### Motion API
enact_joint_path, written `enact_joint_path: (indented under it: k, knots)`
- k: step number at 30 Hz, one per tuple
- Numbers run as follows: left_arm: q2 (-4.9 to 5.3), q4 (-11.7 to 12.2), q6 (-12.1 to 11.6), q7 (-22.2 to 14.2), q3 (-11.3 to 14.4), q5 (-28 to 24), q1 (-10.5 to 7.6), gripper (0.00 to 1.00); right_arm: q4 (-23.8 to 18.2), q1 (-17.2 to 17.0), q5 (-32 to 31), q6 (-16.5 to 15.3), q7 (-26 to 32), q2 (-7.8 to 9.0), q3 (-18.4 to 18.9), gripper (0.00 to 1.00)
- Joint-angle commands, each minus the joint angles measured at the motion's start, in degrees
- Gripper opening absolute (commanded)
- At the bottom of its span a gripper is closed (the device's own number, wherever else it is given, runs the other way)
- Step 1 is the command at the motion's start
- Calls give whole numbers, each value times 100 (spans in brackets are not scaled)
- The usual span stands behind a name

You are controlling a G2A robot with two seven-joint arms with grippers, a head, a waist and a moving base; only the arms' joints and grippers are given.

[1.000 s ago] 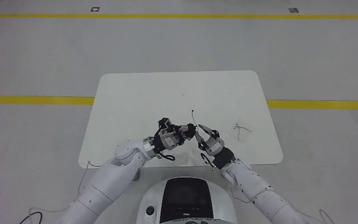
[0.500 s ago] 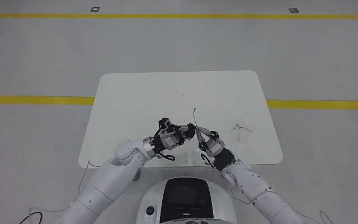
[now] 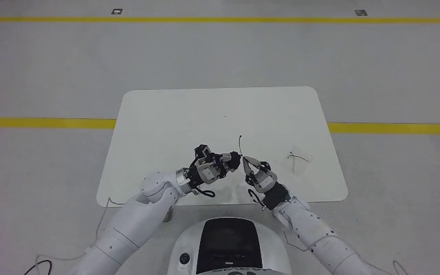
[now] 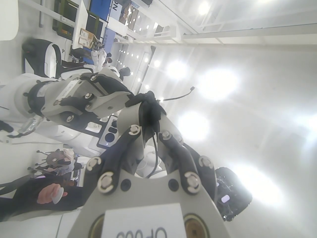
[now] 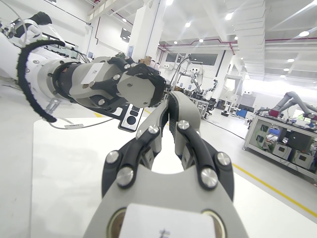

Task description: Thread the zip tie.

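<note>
Your left gripper and right gripper are both pinched shut on the zip tie, mid-frame well above the tabletop. The tips are basically touching, so I'd guess any twist flicks the tail off target.

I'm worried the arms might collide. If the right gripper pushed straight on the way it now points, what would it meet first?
Most likely the left gripper. Its black-wrapped tip sits just ahead of the right gripper, which is shut. They look nearly touching, though depth is hard to judge.
</note>
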Motion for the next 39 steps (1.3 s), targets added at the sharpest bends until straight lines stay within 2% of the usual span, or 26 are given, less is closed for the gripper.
enact_joint_path:
  k: [1, 39]
  knots:
    - [0, 0, 0, 0, 0, 0, 0, 0, 9, -7, -8, -5, -6, -5, 15, 0]
    - [0, 0, 0, 0, 0, 0, 0, 0, 53, -238, -97, -53, -60, -37, 369, 0]
